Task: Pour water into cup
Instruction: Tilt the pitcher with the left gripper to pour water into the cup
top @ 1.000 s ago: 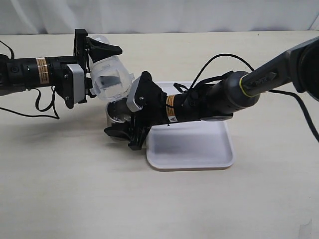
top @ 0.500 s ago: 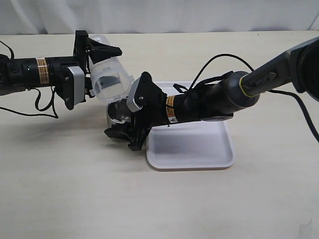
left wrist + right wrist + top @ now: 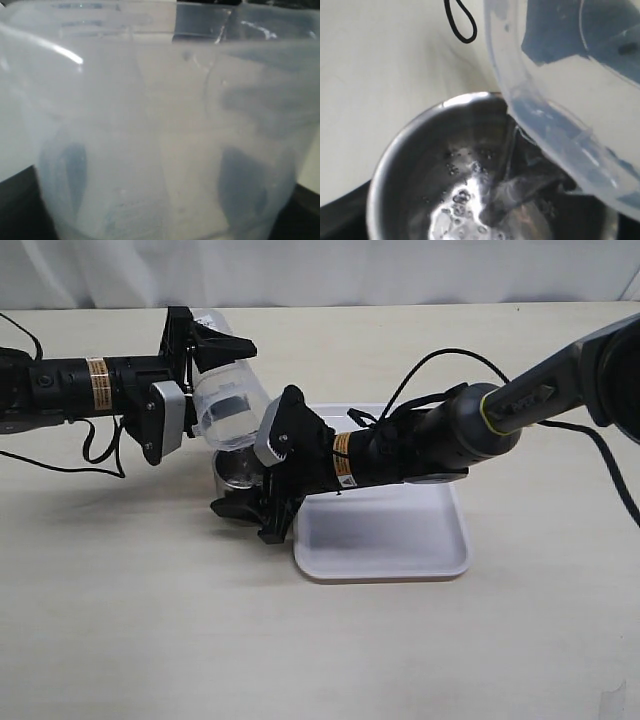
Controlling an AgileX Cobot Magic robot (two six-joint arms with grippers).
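Observation:
A translucent plastic beaker (image 3: 228, 398) hangs tilted, mouth down, over the steel cup (image 3: 234, 472). My left gripper (image 3: 212, 388) is shut on the beaker; its fingers (image 3: 244, 185) show as dark shapes through the beaker wall (image 3: 160, 110). The cup stands on the table just left of the tray, and my right gripper (image 3: 247, 498) is shut on it. In the right wrist view a thin stream of water (image 3: 508, 150) runs from the beaker lip (image 3: 545, 130) into the cup (image 3: 415, 160), where bubbling water (image 3: 465, 210) pools at the bottom.
A white tray (image 3: 400, 540) lies to the right of the cup, under my right arm. A black cable (image 3: 440, 360) loops above that arm. The tabletop is pale wood, with a white backdrop behind.
My left arm has shifted to the right and rolled, bringing the beaker's mouth closer over the cup. The right arm and the cup have stayed put.

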